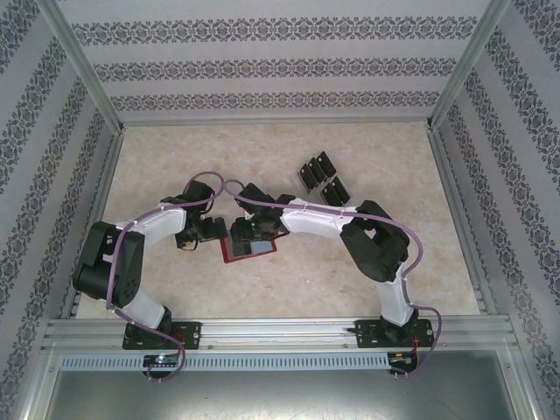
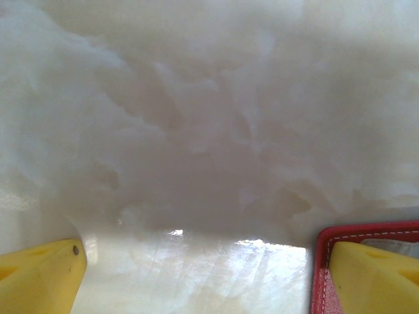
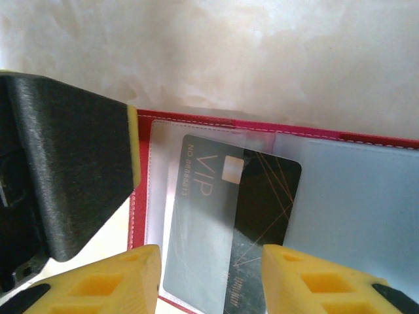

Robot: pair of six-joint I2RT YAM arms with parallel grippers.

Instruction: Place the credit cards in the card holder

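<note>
Card half in
Our right gripper (image 3: 211, 252), half open, straddles the credit card (image 3: 209, 196) poking from the card holder (image 3: 216, 120); we can't tell if it's pinched. Left gripper (image 2: 206, 252) gapes wide at the holder's edge.

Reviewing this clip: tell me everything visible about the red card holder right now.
The card holder is a small red leather-look wallet with white edge stitching, lying open and flat on the pale marbled table, near its middle. Inside are clear, greyish plastic pockets; a black card marked VIP sits partly under one pocket's film. A yellow finger of the left gripper sits over one corner, and the right gripper hangs over the card; whether either touches it is unclear.
</note>
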